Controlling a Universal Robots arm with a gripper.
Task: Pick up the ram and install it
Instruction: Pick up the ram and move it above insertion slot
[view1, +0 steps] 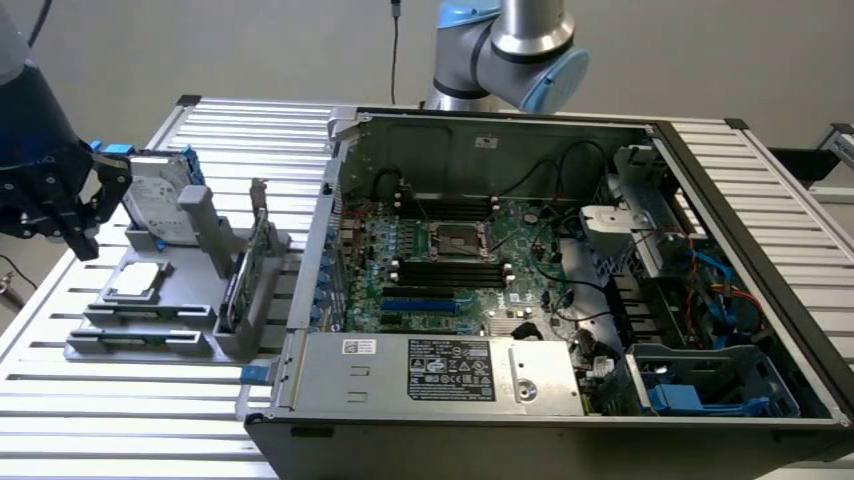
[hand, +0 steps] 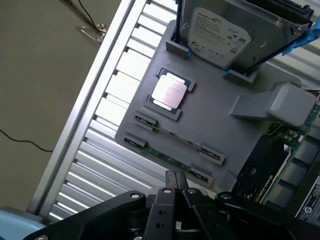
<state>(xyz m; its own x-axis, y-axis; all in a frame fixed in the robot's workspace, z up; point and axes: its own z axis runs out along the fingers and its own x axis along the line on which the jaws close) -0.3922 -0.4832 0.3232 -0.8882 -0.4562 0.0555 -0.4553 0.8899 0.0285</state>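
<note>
The gripper (hand: 175, 176) hangs with fingers closed on nothing, tips well above the ram (hand: 167, 157), which stands on edge in the gray holder (hand: 220, 107). Beyond it lie a processor chip (hand: 169, 93) and hard drive (hand: 220, 32).

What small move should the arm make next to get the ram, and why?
Probably open the gripper: it is shut and still well above the ram, which sits in the gray holder, not yet gripped. Shut jaws cannot go around the stick.
</note>
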